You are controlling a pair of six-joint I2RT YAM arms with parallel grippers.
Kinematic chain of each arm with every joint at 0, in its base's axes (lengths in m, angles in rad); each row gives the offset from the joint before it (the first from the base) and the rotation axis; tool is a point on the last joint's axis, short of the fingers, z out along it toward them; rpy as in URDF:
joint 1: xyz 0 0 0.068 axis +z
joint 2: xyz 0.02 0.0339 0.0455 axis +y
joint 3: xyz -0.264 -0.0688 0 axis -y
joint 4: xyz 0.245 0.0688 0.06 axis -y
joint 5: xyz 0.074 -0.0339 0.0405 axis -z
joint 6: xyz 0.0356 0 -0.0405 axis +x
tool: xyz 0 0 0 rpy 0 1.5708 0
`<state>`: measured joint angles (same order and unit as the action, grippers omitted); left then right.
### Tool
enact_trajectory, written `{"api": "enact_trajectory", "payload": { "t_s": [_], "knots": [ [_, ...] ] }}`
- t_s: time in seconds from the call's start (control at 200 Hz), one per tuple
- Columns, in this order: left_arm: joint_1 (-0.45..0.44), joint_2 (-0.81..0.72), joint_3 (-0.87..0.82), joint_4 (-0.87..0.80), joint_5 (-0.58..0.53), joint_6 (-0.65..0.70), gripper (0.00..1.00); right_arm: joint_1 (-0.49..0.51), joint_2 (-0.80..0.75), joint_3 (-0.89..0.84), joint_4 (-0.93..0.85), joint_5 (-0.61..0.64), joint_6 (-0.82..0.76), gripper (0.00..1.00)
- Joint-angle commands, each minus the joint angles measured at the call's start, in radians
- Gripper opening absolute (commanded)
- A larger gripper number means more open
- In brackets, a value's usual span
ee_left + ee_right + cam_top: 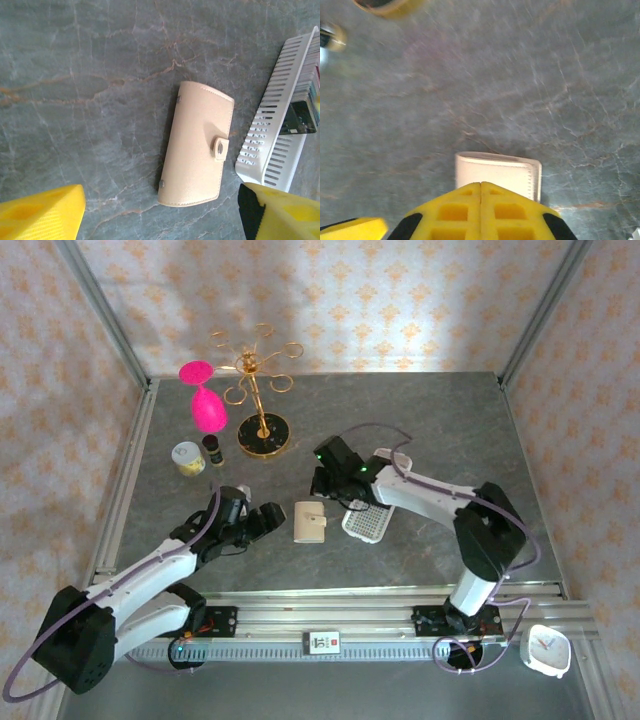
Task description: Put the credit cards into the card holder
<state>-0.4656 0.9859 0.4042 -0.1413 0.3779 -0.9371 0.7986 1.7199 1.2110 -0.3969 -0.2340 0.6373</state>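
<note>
The card holder [309, 522] is a beige leather wallet lying flat on the grey table, its snap strap fastened [197, 145]. Right of it stands a white slotted tray [272, 130] with the credit cards [306, 97] on edge inside. My left gripper [266, 519] hovers just left of the holder and is open; its yellow fingers [42, 210] sit wide apart with the holder's near end between and ahead of them. My right gripper [481, 192] is shut with nothing between its fingers, just behind the holder's far edge [497, 172], above the table [322, 492].
A gold stand [262, 390], a pink glass [205, 405], a small jar [187, 457] and a dark bottle [213, 448] stand at the back left. The white tray [365, 524] lies under the right arm. A white clock [546, 648] sits off the table's front right.
</note>
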Motion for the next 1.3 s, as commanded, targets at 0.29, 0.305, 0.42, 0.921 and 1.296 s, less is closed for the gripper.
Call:
{"api": "enact_trajectory", "payload": {
  "t_s": [0.29, 0.305, 0.42, 0.921, 1.296],
  "knots": [
    [-0.059, 0.098, 0.001, 0.126, -0.017, -0.100, 0.73, 0.014, 0.120, 0.051, -0.086, -0.035, -0.029, 0.00],
    [-0.058, 0.104, 0.001, 0.132, -0.014, -0.100, 0.73, 0.014, 0.122, 0.051, -0.087, -0.025, -0.023, 0.00],
    [-0.058, 0.158, 0.015, 0.167, 0.016, -0.070, 0.72, 0.014, 0.133, 0.040, -0.060, -0.004, 0.021, 0.00],
    [-0.061, 0.325, 0.026, 0.296, 0.144, -0.045, 0.65, 0.016, 0.198, -0.011, -0.076, 0.036, 0.065, 0.00],
    [-0.079, 0.437, 0.053, 0.400, 0.213, -0.054, 0.54, 0.017, 0.175, -0.041, -0.048, 0.049, 0.101, 0.00]
  ]
}}
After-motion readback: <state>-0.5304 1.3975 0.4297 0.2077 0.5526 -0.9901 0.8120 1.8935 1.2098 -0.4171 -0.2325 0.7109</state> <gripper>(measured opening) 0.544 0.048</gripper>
